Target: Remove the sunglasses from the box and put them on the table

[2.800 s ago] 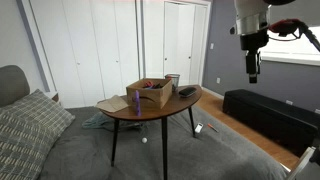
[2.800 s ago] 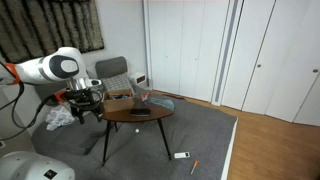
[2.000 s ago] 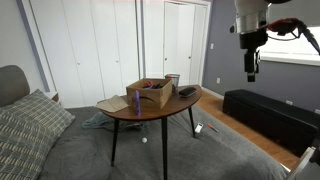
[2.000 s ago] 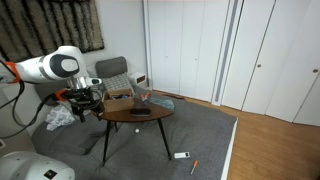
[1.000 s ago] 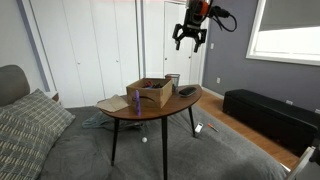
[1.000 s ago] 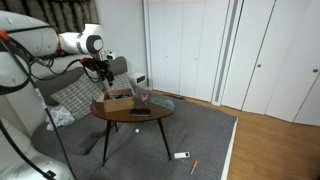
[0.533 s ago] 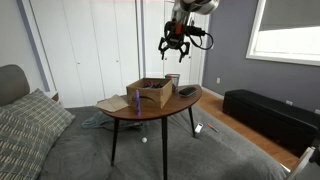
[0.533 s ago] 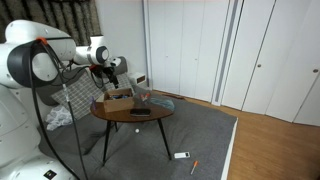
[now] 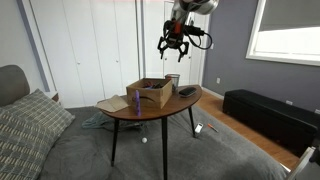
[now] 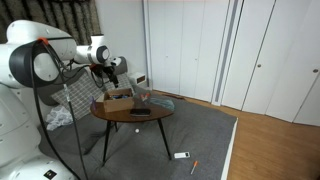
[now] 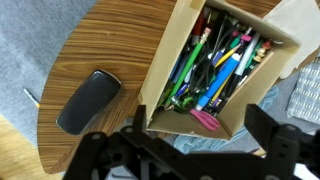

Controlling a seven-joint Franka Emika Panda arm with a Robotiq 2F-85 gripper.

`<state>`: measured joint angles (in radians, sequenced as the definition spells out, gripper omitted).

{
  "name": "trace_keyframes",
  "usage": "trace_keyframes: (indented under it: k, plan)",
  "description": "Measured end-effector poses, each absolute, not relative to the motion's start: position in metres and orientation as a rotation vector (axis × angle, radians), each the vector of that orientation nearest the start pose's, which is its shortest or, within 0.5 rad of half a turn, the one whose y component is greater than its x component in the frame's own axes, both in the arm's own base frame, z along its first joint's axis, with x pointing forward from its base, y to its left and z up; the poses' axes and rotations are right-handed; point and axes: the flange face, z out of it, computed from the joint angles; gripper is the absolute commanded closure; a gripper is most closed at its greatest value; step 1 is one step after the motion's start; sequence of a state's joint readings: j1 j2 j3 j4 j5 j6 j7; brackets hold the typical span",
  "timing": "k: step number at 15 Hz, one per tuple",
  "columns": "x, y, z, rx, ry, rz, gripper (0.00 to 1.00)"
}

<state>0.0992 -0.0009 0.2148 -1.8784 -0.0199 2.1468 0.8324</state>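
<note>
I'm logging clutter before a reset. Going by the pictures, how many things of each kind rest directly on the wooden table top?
Cardboard box: 1
Dark oval object: 1
Mesh cup: 1
Purple marker: 1
Brown paper: 1
Total: 5 on the table top
The pens inside the box overlap too much to count.

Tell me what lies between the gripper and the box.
Only open air: in an exterior view the open gripper hangs above the box, well apart from it, with nothing in between.
</note>
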Motion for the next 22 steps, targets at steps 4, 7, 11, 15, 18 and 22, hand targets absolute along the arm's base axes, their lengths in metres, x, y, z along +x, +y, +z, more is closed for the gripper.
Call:
trace_keyframes:
  k: [4, 7, 11, 15, 18, 22]
  plan:
    - [0.57, 0.19, 0.511, -2.888, 0.762, -0.289, 0.0]
    - [0.583, 0.2, 0.49, -2.885, 0.796, -0.242, 0.0]
    - [0.603, 0.211, 0.463, -2.875, 0.849, -0.197, 0.35]
    - [0.62, 0.217, 0.441, -2.864, 0.903, -0.178, 0.42]
    - [0.63, 0.22, 0.43, -2.858, 0.932, -0.17, 0.39]
    - [0.64, 0.226, 0.42, -2.856, 0.945, -0.163, 0.46]
